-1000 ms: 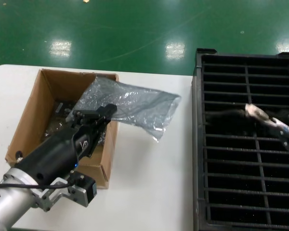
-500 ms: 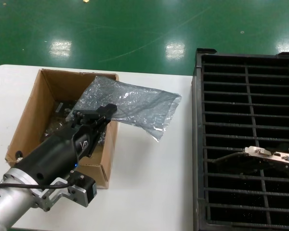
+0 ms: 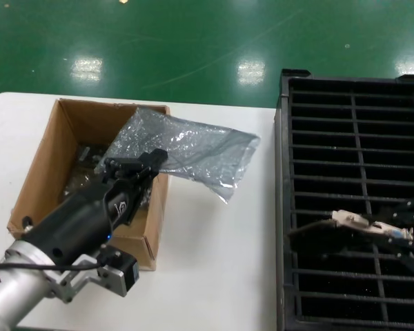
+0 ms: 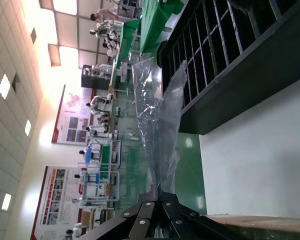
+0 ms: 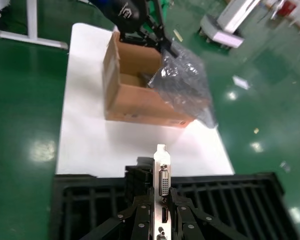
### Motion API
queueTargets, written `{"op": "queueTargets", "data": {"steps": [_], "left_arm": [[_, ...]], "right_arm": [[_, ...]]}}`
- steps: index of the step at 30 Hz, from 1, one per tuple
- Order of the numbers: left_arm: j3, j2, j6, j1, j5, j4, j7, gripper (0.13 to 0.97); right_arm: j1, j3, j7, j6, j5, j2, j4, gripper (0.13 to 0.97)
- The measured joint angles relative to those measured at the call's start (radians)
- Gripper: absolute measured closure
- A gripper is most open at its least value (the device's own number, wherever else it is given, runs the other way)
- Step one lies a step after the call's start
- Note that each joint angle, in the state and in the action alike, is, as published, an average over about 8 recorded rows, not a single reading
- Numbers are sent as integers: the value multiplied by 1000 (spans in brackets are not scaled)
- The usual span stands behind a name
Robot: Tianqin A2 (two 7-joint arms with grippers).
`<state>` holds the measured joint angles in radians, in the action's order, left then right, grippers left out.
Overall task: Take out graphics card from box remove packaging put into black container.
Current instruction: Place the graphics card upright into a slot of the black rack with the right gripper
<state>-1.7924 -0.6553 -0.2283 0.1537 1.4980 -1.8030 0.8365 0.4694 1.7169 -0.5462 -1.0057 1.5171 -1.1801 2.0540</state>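
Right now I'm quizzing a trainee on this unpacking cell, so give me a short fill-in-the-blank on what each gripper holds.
1. The left gripper pinches the empty anti-static ____ above the cardboard box.
2. The right gripper grips the graphics card by its metal ____.
3. The card hangs over the black ____, not yet slotted.

Missing words: bag; bracket; container

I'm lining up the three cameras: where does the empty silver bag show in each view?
Head view: the packaging hangs from the left hand, over the box's rim.
Left wrist view: it rises from the hand's fingertips, centre frame.
Right wrist view: far off, beside the box.
Shared landmark: the black container.
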Motion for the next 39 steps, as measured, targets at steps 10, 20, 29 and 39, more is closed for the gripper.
{"op": "queueTargets", "data": {"steps": [10,20,29,39], "left_arm": [[0,0,0,0,0,0,0,957],[0,0,0,0,0,0,0,957],[0,0,0,0,0,0,0,957],[0,0,0,0,0,0,0,957]], "right_arm": [[201,145,-94,-211,-92,73,-48,908],[294,214,-52,-282,-183,139,-78,908],[330,253,-23,-303,-249,189,-120,908],[342,274,-9,-320,-282,218,-144,908]]}}
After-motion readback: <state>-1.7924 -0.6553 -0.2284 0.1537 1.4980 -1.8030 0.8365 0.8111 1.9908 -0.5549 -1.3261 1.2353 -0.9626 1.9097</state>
